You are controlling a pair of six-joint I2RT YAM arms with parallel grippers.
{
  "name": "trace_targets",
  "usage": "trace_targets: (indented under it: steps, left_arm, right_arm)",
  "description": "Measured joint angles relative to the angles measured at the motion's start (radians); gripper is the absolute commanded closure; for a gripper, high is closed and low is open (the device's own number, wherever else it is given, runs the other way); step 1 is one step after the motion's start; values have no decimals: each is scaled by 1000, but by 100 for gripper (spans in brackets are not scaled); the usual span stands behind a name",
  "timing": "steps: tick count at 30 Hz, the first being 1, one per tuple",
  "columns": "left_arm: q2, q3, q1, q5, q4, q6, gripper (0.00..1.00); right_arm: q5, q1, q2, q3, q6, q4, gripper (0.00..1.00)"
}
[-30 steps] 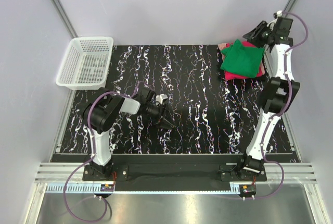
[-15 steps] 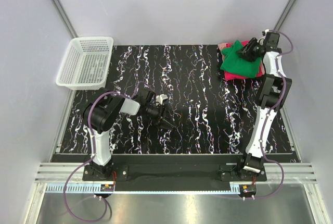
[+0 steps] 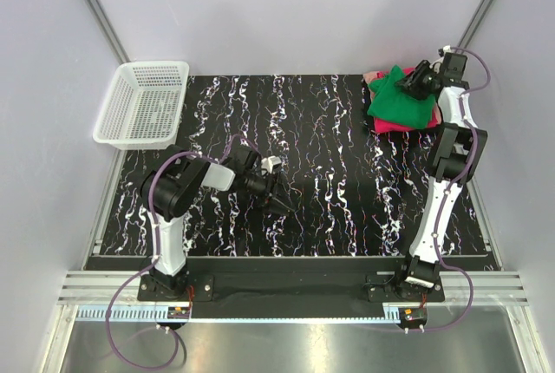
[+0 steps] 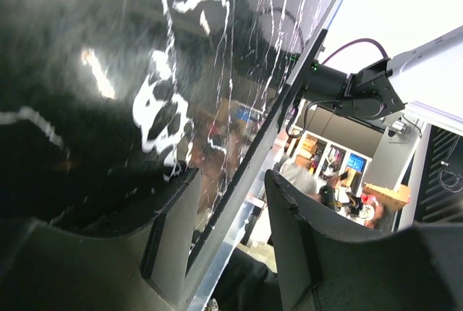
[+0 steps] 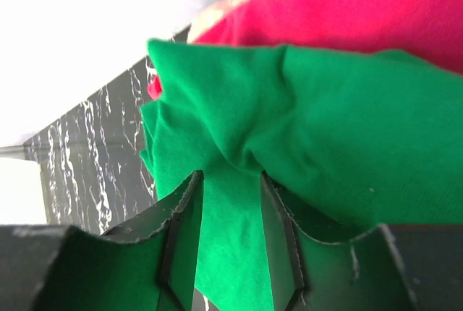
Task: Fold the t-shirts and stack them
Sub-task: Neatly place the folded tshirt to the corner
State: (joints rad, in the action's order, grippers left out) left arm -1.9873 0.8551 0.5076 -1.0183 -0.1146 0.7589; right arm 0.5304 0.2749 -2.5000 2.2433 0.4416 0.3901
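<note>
Pretty clearly a robotics lab test cell: plain pale-grey wall panels (image 3: 277,9) in silver aluminium frame posts (image 3: 95,10), two white-and-black robot arms (image 3: 165,225) bolted by a silver slotted rail (image 3: 95,286), plus cluttered shelves with lit screens (image 4: 340,159) past the black white-veined tabletop (image 3: 347,182).

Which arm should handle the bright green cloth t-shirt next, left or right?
Right. The right gripper straddles a fold of the bright green cloth t-shirt, which lies on the hot pink one in the far right corner. The left gripper hangs open over the marbled table, far off.
</note>
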Motion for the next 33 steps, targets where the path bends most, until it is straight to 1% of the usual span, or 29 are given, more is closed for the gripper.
trace_targets:
  steps: [4,10,18,20,25,27,33]
  left_arm:
    - [-11,17,4,-3,-1,0,50]
    - [-13,21,4,-5,-1,0,50]
    - [-13,23,5,-6,0,-2,50]
    - [-13,22,5,-6,0,-3,50]
    - [-13,20,5,-6,0,-3,50]
    - [-13,20,5,-6,0,-2,50]
    - [-18,23,5,-9,0,-3,50]
  right_arm:
    - [-15,1,20,0,-5,-8,57]
    - [-40,3,53,-10,-19,-16,55]
    - [-90,17,55,-20,-25,-43,58]
    - [-123,20,60,-51,-31,-64,59]
    - [-201,26,95,-172,-41,-133,59]
    - [-225,26,110,-195,-45,-151,59]
    - [-263,29,183,-278,-53,-189,59]
